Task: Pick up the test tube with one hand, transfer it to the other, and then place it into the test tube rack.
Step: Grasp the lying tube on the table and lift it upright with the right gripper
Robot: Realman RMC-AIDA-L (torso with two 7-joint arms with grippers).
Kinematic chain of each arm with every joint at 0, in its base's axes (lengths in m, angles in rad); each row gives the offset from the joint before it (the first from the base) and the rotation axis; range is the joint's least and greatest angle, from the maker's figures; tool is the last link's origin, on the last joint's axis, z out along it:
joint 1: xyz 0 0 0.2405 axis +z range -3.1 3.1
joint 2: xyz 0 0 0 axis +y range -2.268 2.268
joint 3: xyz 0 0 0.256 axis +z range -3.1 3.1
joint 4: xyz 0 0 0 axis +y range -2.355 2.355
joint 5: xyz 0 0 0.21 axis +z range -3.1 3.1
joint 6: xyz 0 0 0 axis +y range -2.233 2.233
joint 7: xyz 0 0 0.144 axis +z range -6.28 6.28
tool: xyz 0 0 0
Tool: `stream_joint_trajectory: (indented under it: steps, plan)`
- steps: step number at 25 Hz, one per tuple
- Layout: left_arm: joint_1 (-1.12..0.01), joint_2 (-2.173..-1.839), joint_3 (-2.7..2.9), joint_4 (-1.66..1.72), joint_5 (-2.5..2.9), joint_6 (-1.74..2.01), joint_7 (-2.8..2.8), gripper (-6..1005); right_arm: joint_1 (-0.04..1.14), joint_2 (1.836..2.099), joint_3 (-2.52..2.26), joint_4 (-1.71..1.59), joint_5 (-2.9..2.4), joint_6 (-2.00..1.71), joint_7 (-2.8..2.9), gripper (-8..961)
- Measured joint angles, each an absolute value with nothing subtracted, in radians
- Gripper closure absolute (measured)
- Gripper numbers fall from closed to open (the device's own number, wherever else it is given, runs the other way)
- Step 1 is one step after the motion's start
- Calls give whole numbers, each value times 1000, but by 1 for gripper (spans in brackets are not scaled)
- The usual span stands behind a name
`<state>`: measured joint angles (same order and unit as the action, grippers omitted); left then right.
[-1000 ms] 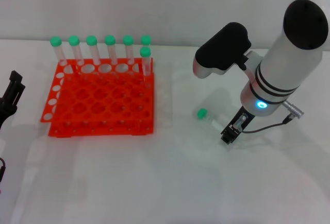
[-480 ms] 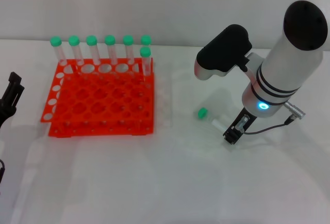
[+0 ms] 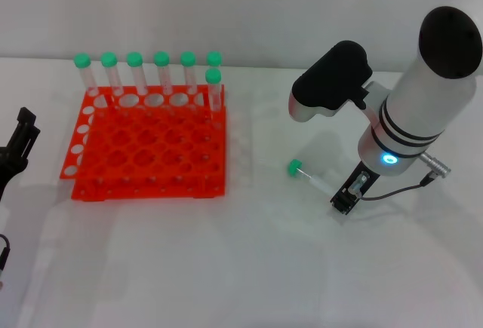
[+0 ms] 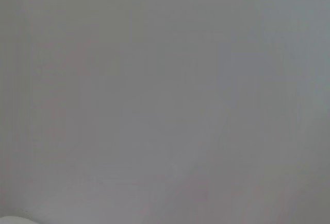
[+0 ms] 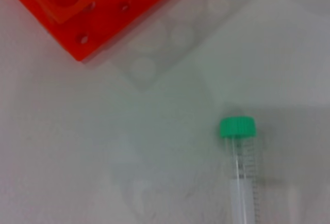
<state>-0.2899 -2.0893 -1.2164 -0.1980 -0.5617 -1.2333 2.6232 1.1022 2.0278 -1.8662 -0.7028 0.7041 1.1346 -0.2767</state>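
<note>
The test tube (image 3: pixel 308 176), clear with a green cap, lies on the white table right of the test tube rack (image 3: pixel 143 151), with its cap toward the rack. It also shows in the right wrist view (image 5: pixel 240 172), cap toward the rack's corner (image 5: pixel 98 18). My right gripper (image 3: pixel 346 197), on the arm with the blue ring, is low over the table at the tube's tapered end. It grips the tube. My left gripper (image 3: pixel 16 149) is at the table's left edge, beside the rack.
Several green-capped tubes (image 3: pixel 161 75) stand upright along the rack's far row, with one more (image 3: pixel 213 88) at its far right corner. The left wrist view shows only a blank grey surface. Bare white table lies in front of the rack.
My right arm has shifted slightly right and toward the front. More of the tube's clear body now shows, and its cap has stayed about where it was. The left gripper has barely moved.
</note>
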Motion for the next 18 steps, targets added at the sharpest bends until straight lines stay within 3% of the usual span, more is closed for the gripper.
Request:
stream_joint_trajectory:
  steps: [8, 18]
  plan:
    - [-286, -2089, -1217, -200, -554, -1257, 2621, 114, 1041, 2020, -1822, -796, 699, 1165, -299, 752]
    - [-282, -2086, -1216, -199, -493, -1347, 2580, 115, 643, 2017, -1468, -1200, 819, 1139, -627, 768]
